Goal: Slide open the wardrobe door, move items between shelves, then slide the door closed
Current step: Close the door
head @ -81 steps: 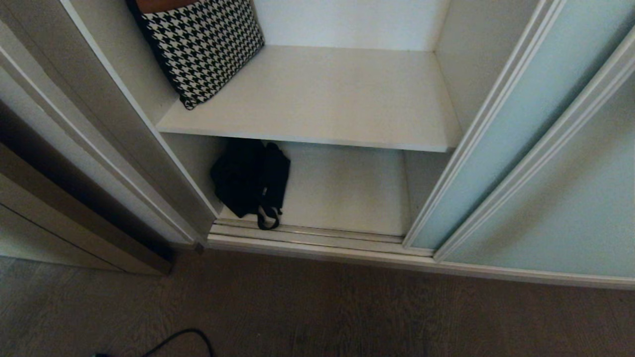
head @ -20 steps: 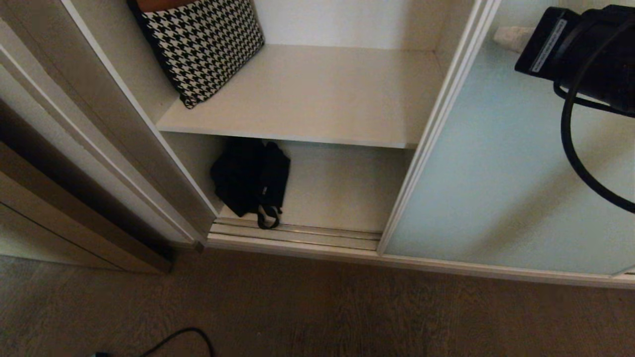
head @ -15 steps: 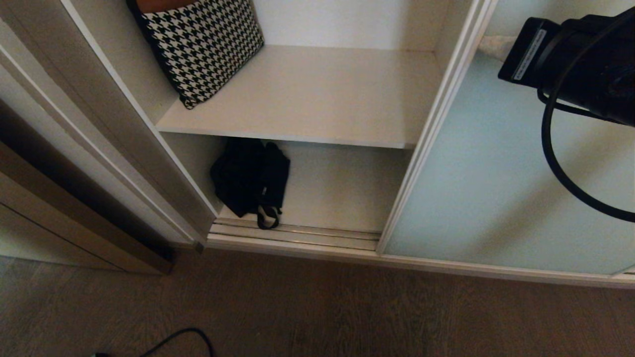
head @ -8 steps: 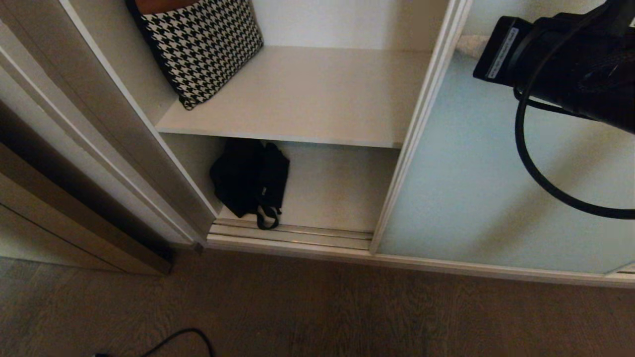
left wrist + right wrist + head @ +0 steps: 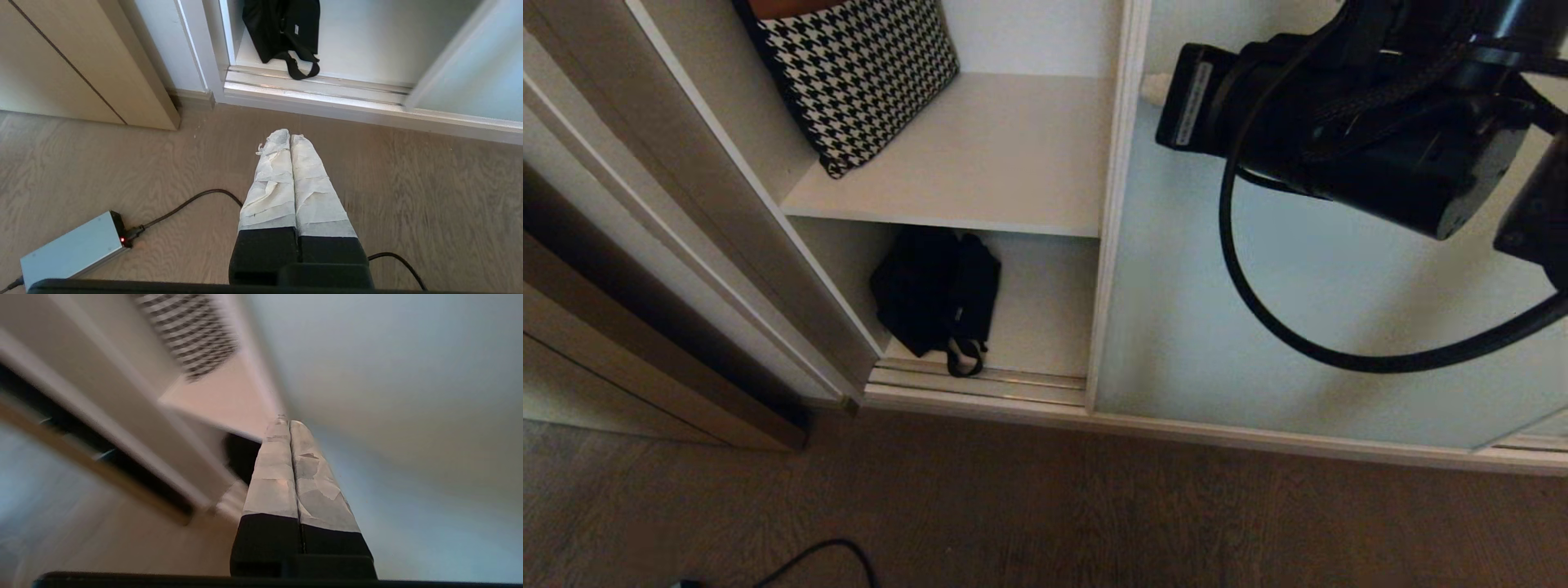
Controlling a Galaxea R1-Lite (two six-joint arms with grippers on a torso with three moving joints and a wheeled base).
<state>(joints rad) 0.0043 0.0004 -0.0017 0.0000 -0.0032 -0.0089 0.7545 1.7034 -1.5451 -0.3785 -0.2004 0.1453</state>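
Sliding wardrobe door (image 5: pixel 1258 327) is a smooth frosted-glass panel with no handle, likely slick and heavy on its track, so best pushed at the cream frame edge; right gripper (image 5: pixel 284 421), fingers together, sits against the glass near that edge, door partway across the opening. Black bag (image 5: pixel 935 298) slumps soft and floppy on the lower shelf (image 5: pixel 1045 318) by the left wall, its strap loop the obvious hold. Upper shelf (image 5: pixel 1013 163) carries a houndstooth cushion (image 5: pixel 858 73); left gripper (image 5: pixel 289 139), fingers together, hangs over the wood-grain floor (image 5: pixel 1013 506).

Sliding wardrobe door (image 5: pixel 1258 327) covers the wardrobe's right part, opening at left; cushion (image 5: pixel 858 73) on upper shelf (image 5: pixel 980 171), far left; bag (image 5: pixel 935 298) on lower shelf (image 5: pixel 1037 318) beneath, strap over the track (image 5: pixel 1013 384); floor (image 5: pixel 1013 506) in front.
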